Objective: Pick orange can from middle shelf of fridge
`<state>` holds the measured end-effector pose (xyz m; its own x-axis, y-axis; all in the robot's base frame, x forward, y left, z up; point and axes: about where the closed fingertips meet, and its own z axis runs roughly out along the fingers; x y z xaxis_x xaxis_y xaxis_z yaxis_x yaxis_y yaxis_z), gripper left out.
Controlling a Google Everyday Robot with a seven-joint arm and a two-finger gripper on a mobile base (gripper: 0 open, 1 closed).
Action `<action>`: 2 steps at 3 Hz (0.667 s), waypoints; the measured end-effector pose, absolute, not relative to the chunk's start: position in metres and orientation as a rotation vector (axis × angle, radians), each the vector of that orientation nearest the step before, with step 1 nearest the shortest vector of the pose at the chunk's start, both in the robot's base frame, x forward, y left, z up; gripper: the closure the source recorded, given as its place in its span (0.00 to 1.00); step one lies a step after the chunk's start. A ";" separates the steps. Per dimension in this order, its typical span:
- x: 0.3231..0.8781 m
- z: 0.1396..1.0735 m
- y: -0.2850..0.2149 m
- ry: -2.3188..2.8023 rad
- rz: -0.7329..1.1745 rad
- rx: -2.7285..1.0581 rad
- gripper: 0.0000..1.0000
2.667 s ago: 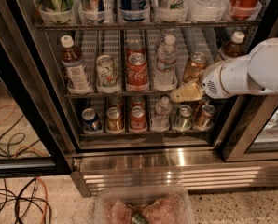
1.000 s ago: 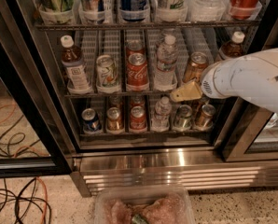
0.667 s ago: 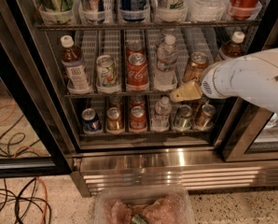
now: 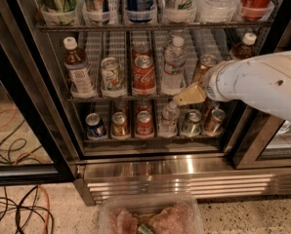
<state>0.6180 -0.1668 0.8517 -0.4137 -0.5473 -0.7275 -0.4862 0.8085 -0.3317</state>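
Six drinks front the middle shelf [image 4: 121, 99] of the fridge [image 4: 184, 175]: a white-labelled brown bottle [image 4: 77, 68], a white-and-green can [image 4: 112, 76], a red Coca-Cola can [image 4: 143, 75], a clear water bottle [image 4: 174, 65], the orange can [image 4: 206, 65] and another white-capped bottle [image 4: 245, 46]. The gripper [image 4: 188, 95] sits just below-left of the orange can, at the shelf's front edge. How wide the jaws stand cannot be told.

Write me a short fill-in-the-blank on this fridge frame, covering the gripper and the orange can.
The orange can stands on the middle shelf, immediately right of a clear ____.
The gripper is just below and ____ of the orange can in the picture.
Immediately right of the white-and-green can stands a red ____ can.
Missing: bottle; left; Coca-Cola.
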 end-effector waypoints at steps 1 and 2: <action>0.627 0.855 -0.163 2.011 -0.122 -0.771 0.00; 0.627 0.855 -0.163 2.011 -0.123 -0.772 0.00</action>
<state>0.6274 -0.1628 0.8546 -0.3552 -0.5652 -0.7445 -0.4706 0.7963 -0.3800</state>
